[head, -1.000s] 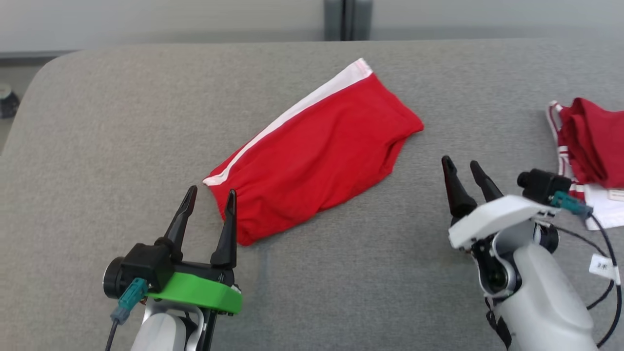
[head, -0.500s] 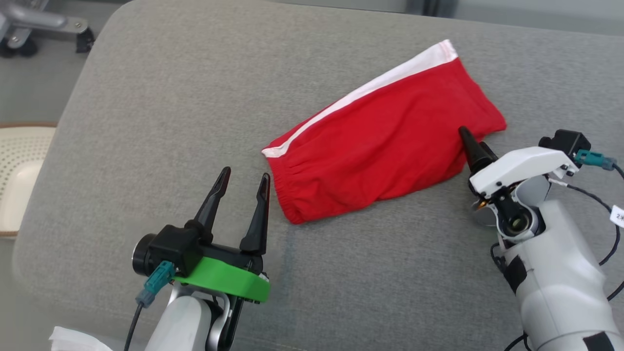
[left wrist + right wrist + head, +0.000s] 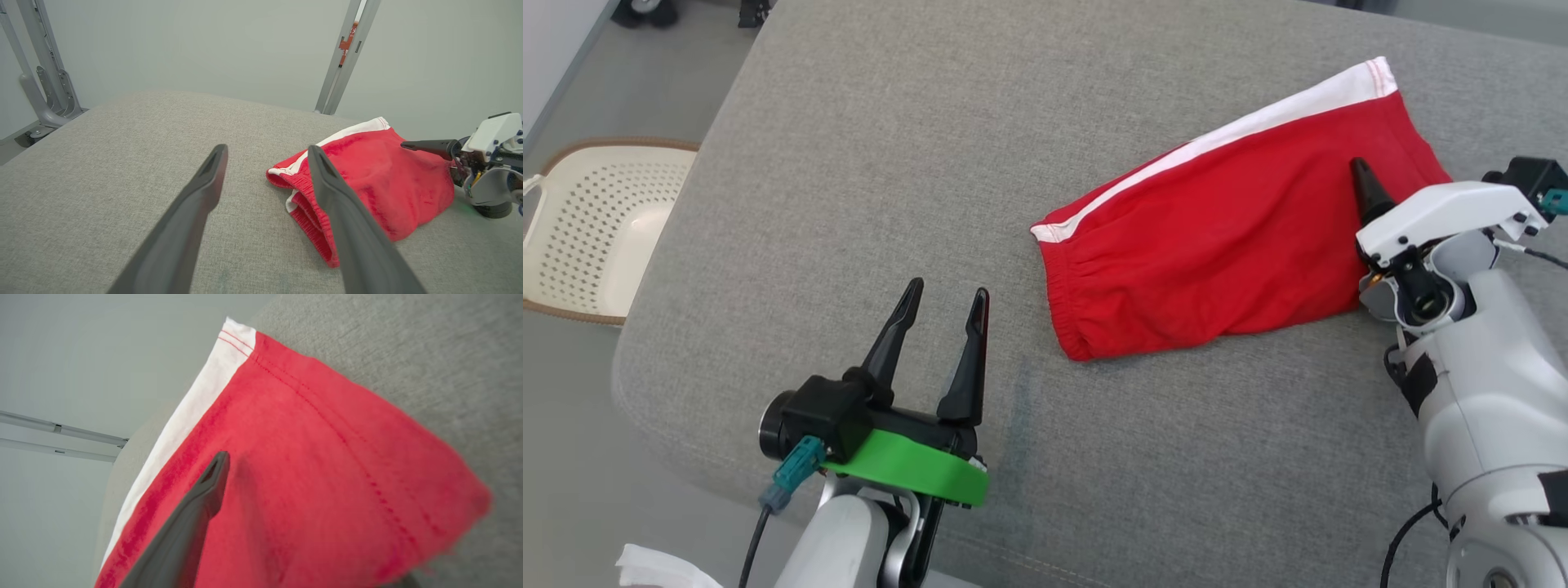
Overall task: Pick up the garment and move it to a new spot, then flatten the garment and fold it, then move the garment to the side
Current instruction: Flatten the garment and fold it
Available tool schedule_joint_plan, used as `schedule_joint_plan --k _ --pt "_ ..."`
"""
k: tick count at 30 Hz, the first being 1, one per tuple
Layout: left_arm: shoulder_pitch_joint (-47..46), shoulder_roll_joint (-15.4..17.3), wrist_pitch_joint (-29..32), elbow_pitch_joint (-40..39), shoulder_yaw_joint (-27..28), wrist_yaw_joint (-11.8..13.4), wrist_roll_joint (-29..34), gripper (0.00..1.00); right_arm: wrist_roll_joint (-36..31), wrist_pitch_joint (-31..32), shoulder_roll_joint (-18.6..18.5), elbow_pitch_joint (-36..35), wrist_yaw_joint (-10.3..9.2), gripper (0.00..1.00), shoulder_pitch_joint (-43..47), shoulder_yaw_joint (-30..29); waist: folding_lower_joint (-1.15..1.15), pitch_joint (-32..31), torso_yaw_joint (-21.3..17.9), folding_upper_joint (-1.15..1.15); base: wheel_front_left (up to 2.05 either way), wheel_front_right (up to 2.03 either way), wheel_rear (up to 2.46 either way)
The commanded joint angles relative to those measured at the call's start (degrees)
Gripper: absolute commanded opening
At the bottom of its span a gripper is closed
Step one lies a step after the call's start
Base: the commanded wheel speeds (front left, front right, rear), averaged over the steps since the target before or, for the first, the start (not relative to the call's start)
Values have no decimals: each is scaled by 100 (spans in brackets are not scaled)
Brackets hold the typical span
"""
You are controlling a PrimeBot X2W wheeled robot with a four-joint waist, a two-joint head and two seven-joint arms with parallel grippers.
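A white perforated basket (image 3: 600, 216) stands on the floor off the left edge of the grey, fabric-covered counter (image 3: 866, 147), and a scrap of white cloth (image 3: 658, 567) shows at the near left corner of the head view. The left arm rises from the near edge, a pale forearm ending in a green collar and a black wrist block. The left pincer (image 3: 948, 287) points away and a little to the right over the near left part of the counter, its two dark fingers standing well apart with nothing between them. Just to its right, not touching it, lies the gathered waistband of the red shorts (image 3: 1225, 245). They rest flat on the counter right of the middle, slanting from the waistband at the near left to the leg hem at the far right, with a white stripe (image 3: 1290, 106) along the far edge. The right arm comes up from the near right corner, its wrist bent inward and rolled on its side. The right pincer (image 3: 1370, 200) is at the hem end, jaws wide apart: one finger reaches out over the red cloth and the other is mostly hidden by it.
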Motion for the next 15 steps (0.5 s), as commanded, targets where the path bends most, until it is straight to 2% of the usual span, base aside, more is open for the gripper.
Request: schedule_joint_plan --k 1,2,4,5,15 --pt "-116 9 0 -14 2 30 -33 100 -33 45 155 293 3 100 105 -40 0 94 93 0 0 0 0" --pt "-119 9 0 -13 -5 34 -42 100 -93 33 162 366 3 100 41 -72 0 106 105 0 0 0 0" --pt "-131 9 0 -10 -16 48 -67 100 -186 -30 161 493 3 24 -63 -160 0 122 117 0 0 0 0" --pt "-136 9 0 -4 -19 57 -78 100 -252 -98 146 535 3 0 -95 -195 0 126 118 0 0 0 0" --pt "-169 9 0 142 4 31 -59 100 -527 -724 82 578 -3 0 -292 -368 0 41 -34 0 0 0 0"
